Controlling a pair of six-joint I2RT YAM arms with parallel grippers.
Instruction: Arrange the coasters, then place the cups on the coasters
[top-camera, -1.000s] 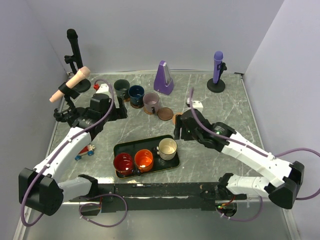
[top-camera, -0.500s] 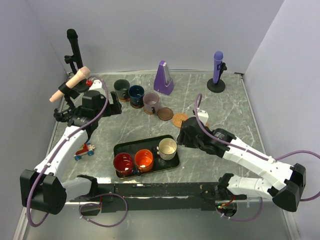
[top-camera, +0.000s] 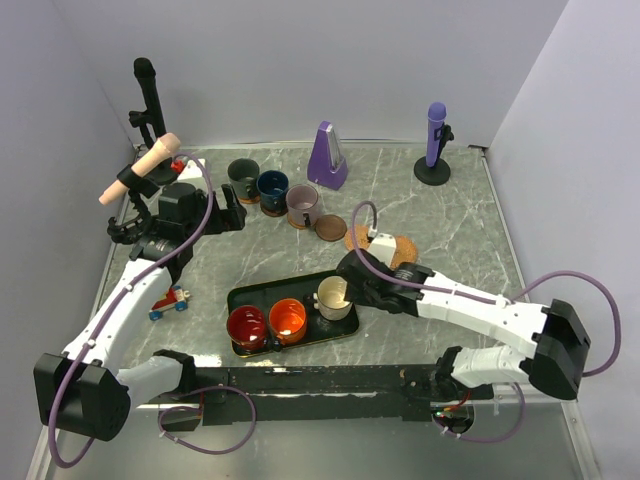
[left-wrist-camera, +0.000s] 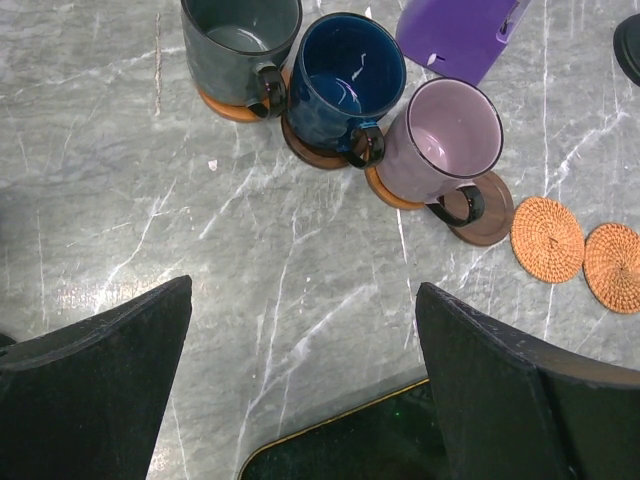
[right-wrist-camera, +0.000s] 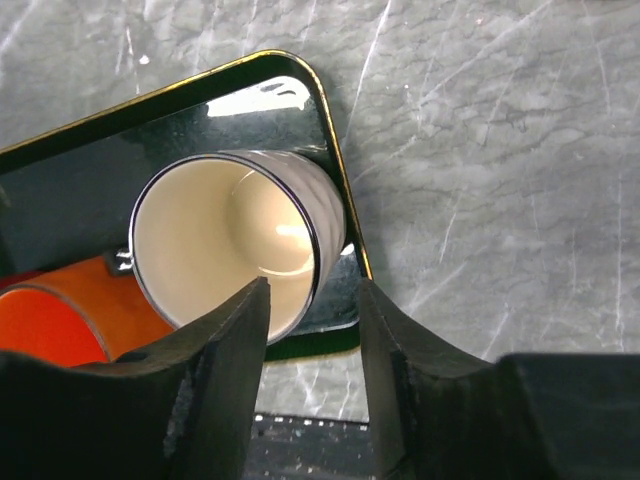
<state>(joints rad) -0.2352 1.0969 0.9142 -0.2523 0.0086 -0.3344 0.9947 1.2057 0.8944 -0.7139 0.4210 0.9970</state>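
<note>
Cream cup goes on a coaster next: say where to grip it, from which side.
Pinch the rim wall of the cream cup from above, on the side away from the orange cup: it stands upright, open-mouthed, that side free.

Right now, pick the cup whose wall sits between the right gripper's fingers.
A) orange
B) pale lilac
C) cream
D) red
C: in the right wrist view, the right gripper has its two fingers on either side of the wall of the cream cup, which stands on the black tray.
</note>
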